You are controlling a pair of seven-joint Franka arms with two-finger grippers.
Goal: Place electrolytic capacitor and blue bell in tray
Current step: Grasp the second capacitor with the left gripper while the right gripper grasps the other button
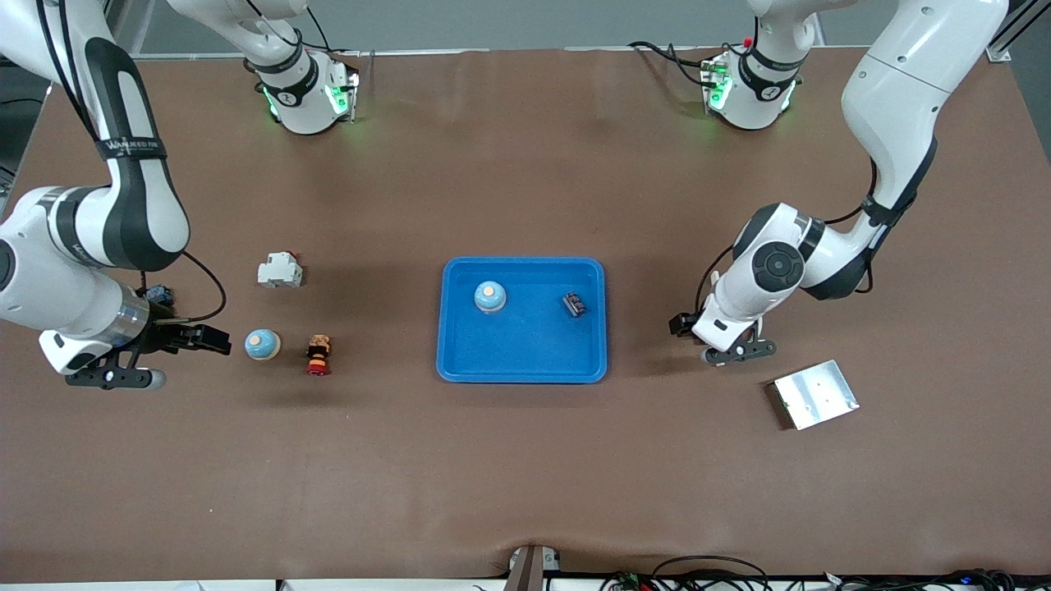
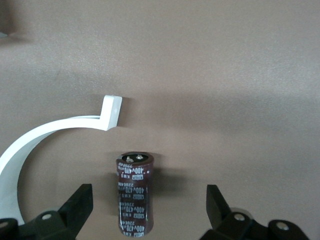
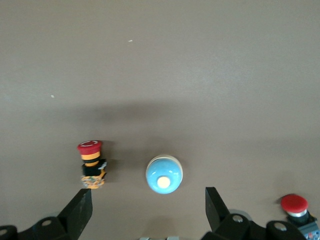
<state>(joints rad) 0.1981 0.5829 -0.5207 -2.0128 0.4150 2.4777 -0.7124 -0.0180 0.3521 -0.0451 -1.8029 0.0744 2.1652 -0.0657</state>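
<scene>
Lying lengthwise between the left gripper's (image 2: 148,210) wide-open, empty fingers: the capacitor (image 2: 135,194).

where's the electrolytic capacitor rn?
Left wrist view: the electrolytic capacitor lies on the bare table between the open fingers of the left claw, outside the tray, beside a white curved part.

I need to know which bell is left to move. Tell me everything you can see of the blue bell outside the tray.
The blue bell is a small light-blue dome with a pale round button on top, glossy like painted metal or plastic. It stands upright on the brown table, toward the right arm's end, beside the red emergency-stop button. Nothing touches it; the open right gripper is next to it.
</scene>
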